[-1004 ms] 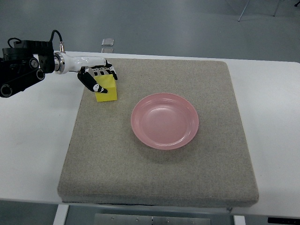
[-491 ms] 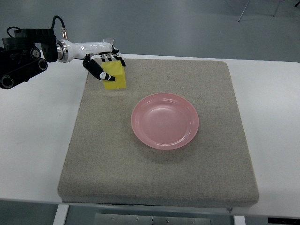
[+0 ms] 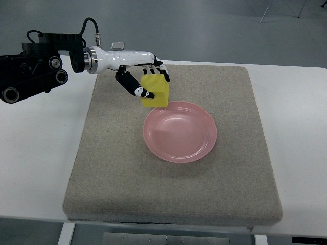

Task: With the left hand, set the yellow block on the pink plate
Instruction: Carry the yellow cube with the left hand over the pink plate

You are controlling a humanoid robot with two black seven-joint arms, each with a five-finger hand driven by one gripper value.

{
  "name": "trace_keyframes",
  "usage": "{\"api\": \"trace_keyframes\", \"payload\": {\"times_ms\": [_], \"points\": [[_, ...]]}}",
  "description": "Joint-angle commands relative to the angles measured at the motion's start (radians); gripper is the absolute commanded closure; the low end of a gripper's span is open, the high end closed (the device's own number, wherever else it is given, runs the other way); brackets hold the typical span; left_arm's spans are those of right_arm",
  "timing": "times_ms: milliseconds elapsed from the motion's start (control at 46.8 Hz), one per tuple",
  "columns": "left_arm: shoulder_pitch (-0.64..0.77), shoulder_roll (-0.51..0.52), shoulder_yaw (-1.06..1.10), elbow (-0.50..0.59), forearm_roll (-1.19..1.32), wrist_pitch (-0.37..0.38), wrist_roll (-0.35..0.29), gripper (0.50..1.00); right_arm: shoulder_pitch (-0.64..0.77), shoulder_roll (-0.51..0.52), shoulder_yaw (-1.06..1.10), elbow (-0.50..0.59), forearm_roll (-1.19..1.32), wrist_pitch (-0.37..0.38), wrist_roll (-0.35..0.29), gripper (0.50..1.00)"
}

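My left hand (image 3: 147,80) comes in from the left edge on a white and black arm and is shut on the yellow block (image 3: 156,92). Its thumb presses the block's near left side and the other fingers wrap its far side. The block hangs in the air just above the far left rim of the pink plate (image 3: 180,131). The round, shallow plate lies with nothing in it at the middle of the grey mat (image 3: 173,194).
The grey felt mat covers most of a white table (image 3: 36,153). A small clear object (image 3: 118,46) lies at the table's far edge, behind the arm. Grey floor shows beyond the table.
My left hand has lifted the yellow block off the mat's far left corner and carried it rightwards and nearer, up to the plate's rim.
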State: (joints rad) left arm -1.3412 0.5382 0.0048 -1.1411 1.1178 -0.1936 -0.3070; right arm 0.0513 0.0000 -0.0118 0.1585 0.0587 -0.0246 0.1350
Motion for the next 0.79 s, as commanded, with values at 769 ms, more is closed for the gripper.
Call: {"api": "trace_keyframes", "payload": {"times_ms": [769], "points": [[0.073,-0.162,0.015,0.046,0.046,-0.004,0.003,1.0,0.001,0.0,0.0,0.001,0.001,0.0,0.0,0.576]]}}
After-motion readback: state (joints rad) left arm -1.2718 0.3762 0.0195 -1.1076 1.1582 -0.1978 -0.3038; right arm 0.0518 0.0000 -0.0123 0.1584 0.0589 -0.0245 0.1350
